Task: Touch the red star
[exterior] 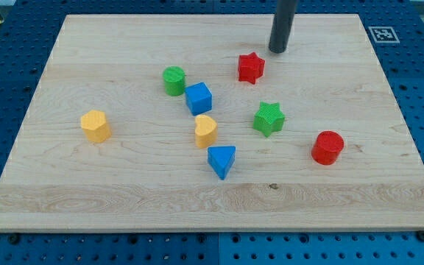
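Note:
The red star [251, 68] lies on the wooden board [124, 191] near the view's top, right of centre. My tip [278, 50] is the lower end of the dark rod coming down from the view's top edge. It stands a little up and to the right of the red star, with a small gap between them.
A green cylinder [174, 80] and a blue cube [198, 98] sit left of the star. A green star [269, 118] lies below it. A yellow block [206, 130], a blue triangular block [221, 160], a red cylinder [327, 147] and a yellow hexagonal block [95, 126] lie lower.

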`<state>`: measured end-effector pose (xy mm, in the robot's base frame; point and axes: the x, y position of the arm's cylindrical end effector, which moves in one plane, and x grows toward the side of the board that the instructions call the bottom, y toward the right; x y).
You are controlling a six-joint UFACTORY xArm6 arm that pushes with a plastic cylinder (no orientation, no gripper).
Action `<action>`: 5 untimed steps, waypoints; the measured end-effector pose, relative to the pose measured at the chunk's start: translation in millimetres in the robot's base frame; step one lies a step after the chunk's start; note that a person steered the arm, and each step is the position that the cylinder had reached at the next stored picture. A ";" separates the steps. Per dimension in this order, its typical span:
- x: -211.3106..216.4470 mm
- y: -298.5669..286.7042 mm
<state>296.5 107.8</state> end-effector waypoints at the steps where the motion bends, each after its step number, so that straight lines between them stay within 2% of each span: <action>1: 11.1 -12.8; 3: 34.1 -26.4; 5: 36.7 -13.4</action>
